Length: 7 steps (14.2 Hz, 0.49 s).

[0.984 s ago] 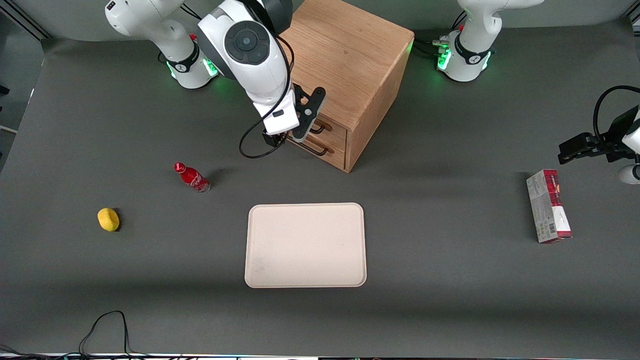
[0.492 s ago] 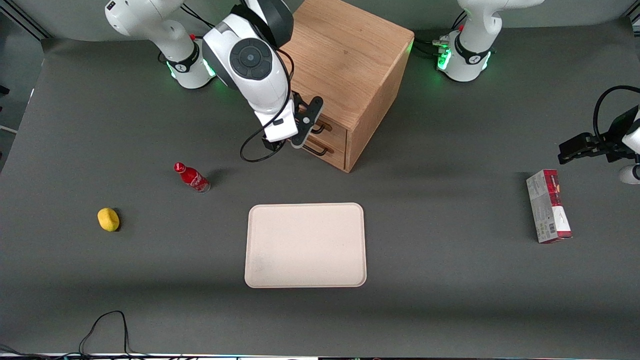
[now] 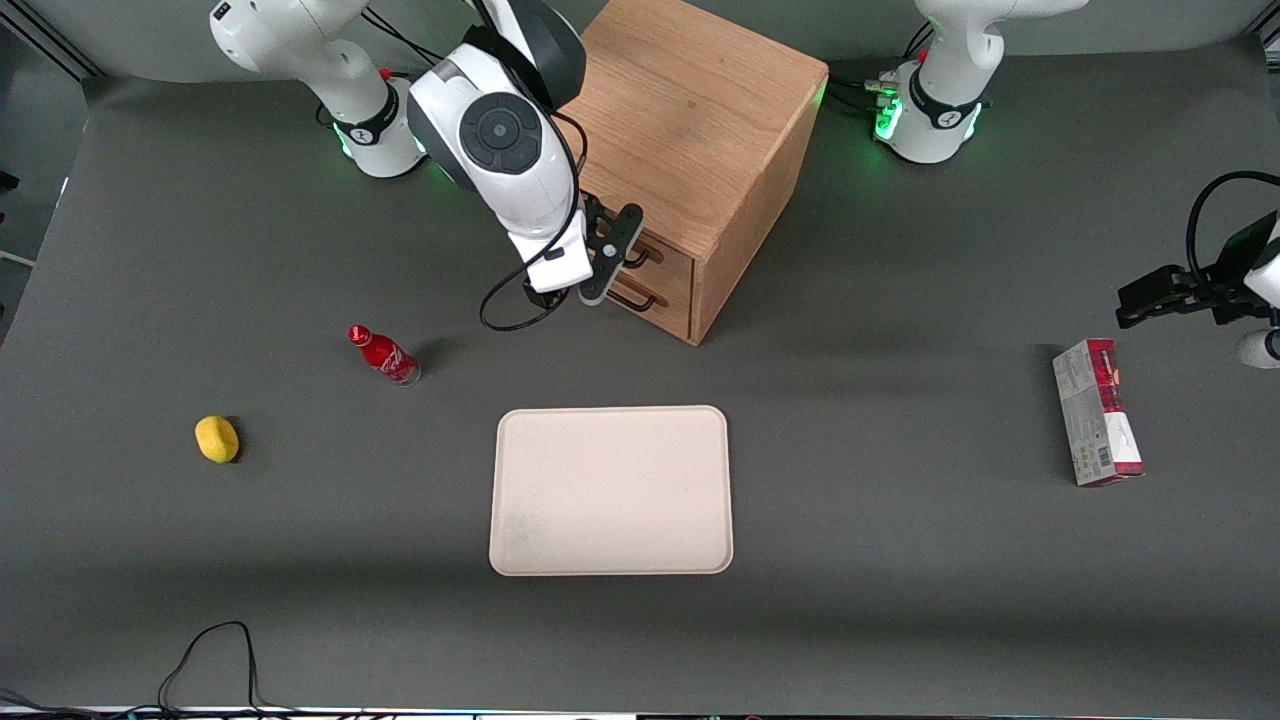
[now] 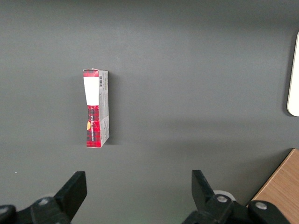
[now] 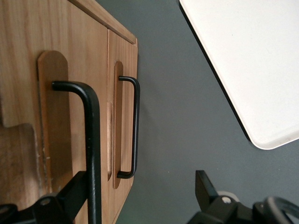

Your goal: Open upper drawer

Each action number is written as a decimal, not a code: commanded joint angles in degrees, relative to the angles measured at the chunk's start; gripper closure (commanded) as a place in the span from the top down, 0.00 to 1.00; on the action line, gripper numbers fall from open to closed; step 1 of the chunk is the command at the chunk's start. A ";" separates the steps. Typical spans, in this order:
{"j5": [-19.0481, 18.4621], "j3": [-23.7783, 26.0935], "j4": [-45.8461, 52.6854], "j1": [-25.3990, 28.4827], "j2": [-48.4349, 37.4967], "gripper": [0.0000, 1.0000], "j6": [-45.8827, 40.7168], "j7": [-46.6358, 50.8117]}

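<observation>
The oak cabinet [image 3: 690, 110] stands farther from the front camera than the tray. Its upper drawer [image 3: 672, 263] is shut flush, with a black bar handle [image 3: 648, 252]. The lower drawer [image 3: 668, 308] under it is shut too. My right gripper [image 3: 603, 262] is open, right in front of the upper drawer. In the right wrist view, the upper handle [image 5: 93, 140] runs between the open fingers of the gripper [image 5: 139, 184], close against one finger [image 5: 70, 191]. The other finger [image 5: 205, 184] is over the grey table. The lower handle [image 5: 136, 126] is clear of the fingers.
A beige tray [image 3: 610, 490] lies nearer the front camera than the cabinet; it also shows in the right wrist view [image 5: 252, 60]. A red bottle [image 3: 383, 355] and a yellow object [image 3: 216, 439] lie toward the working arm's end. A red-and-white box [image 3: 1097, 412] lies toward the parked arm's end.
My right gripper has come almost straight down in front of the drawer, and now sits at the upper handle. The drawers have not moved.
</observation>
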 commanded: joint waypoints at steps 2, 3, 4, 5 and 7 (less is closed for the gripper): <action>0.88 -0.38 -0.59 -0.17 1.17 1.00 1.88 -1.93; 0.87 -0.38 -0.59 -0.17 1.26 1.00 1.97 -1.93; 0.87 -0.38 -0.50 -0.17 1.61 1.00 2.06 -1.93; 0.79 -0.38 -0.50 -0.17 1.61 1.00 2.23 -1.93; 0.79 -0.38 -0.50 -0.26 1.70 1.00 2.23 -1.93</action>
